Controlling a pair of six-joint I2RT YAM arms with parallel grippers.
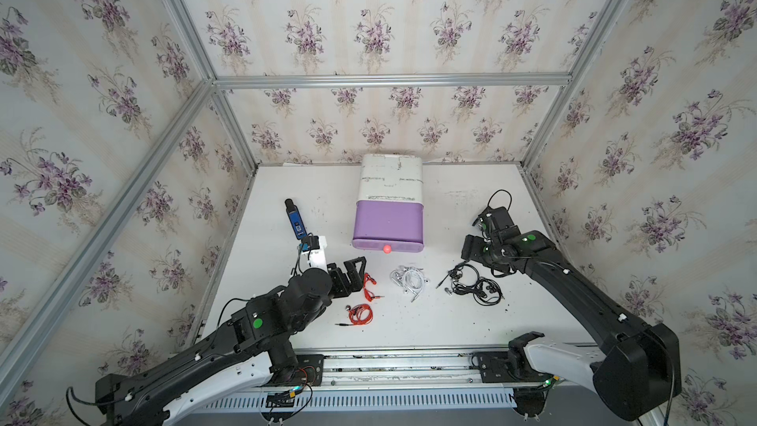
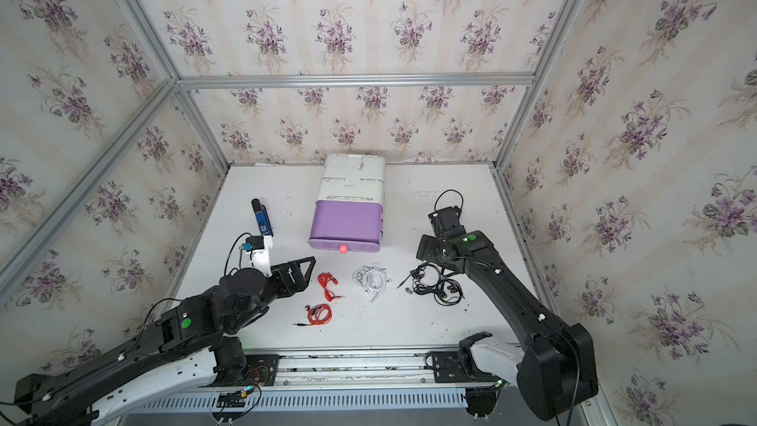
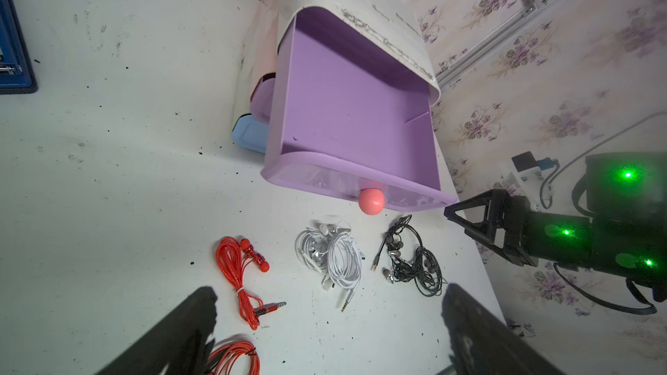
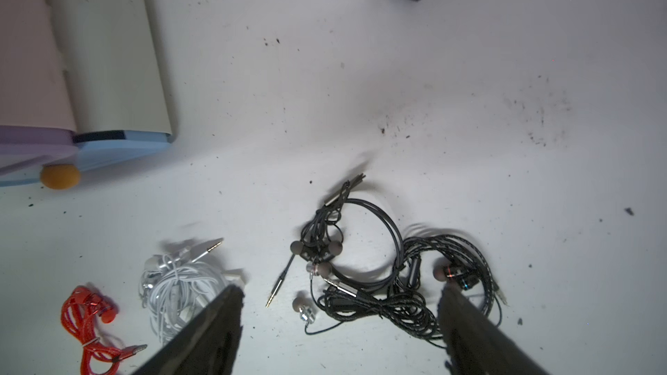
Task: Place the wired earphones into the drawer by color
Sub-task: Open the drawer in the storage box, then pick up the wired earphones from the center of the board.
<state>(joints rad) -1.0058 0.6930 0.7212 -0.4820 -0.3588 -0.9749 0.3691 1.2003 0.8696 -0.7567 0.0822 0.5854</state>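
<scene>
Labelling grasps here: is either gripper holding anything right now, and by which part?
Nothing is held: left gripper and right gripper are both open and empty.

Earphones in row on table, before drawer; gadget left of drawer.

**Bystanders on the white worktop**

A blue-and-black oblong gadget lies flat on the white worktop. It sits beyond the left pincer and off to its left, clear of it, with its black end pointing away from the pincer. Dark specks dot the worktop. Floral wallpaper with purple sprigs covers the walls ahead of the pincer and to either side, edged by aluminium bars.
</scene>
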